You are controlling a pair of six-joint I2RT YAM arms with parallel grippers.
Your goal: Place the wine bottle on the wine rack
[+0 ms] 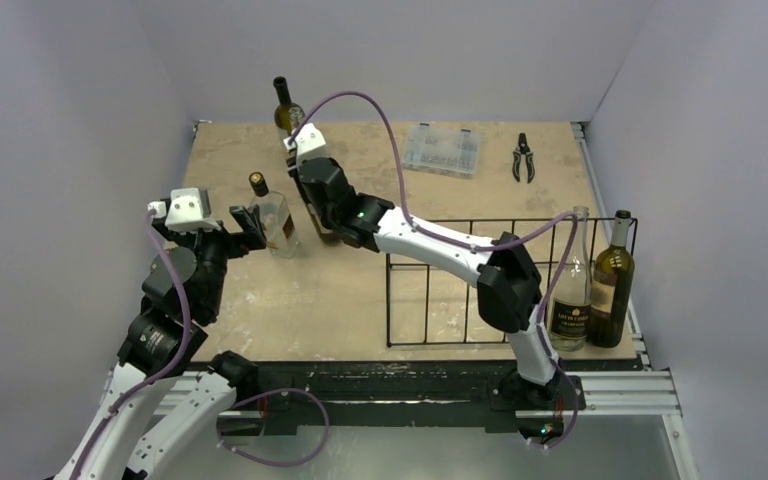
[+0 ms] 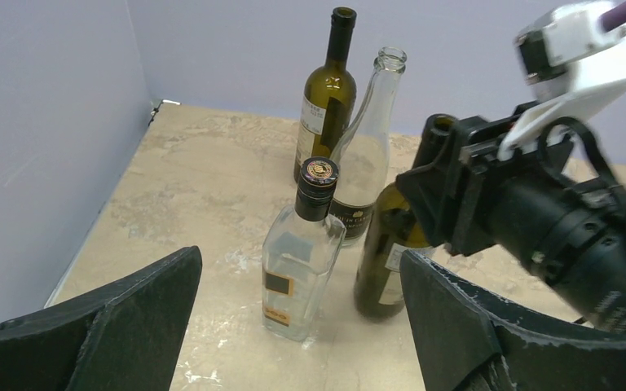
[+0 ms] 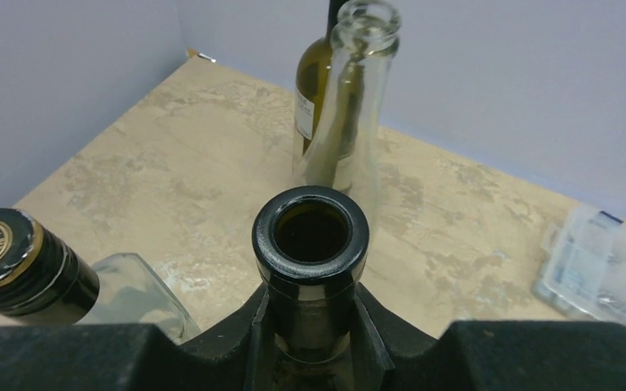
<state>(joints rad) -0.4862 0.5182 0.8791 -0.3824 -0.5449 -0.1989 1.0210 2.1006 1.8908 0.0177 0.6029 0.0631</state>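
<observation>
**Mia:** What is the right tool (image 3: 310,338) doing?

**Ben:** It is shut tight on the neck of the dark wine bottle (image 3: 310,244), just under the open mouth.

**Mia:** Is that bottle up in the air?

**Ben:** No. Seen from the left wrist, it stands straight up with its bottom on the tabletop (image 1: 260,300).

**Mia:** And the left tool (image 1: 249,228)?

**Ben:** Its two fingers are wide apart and it holds nothing. It points at the square clear bottle (image 2: 297,261), the one with the black and gold cap.

**Mia:** What is close to the dark wine bottle?

**Ben:** The square clear bottle is just beside it, on the left. A tall clear bottle (image 2: 371,155) with no cap is right behind it. They are so close that I cannot tell if they touch. Behind that one, a green bottle (image 1: 284,105) stands near the back wall.

**Mia:** Where is the wine rack (image 1: 427,300)?

**Ben:** It is the black wire frame on the right side of the tabletop, well apart from the dark wine bottle. The right arm stretches over part of it. A clear labelled bottle (image 1: 572,290) and a dark labelled bottle (image 1: 612,285) stand at its right end. I cannot tell if they are inside the wires.

**Mia:** Anything else?

**Ben:** A clear plastic box (image 1: 442,148) and black pliers (image 1: 524,158) lie near the back edge.
</observation>
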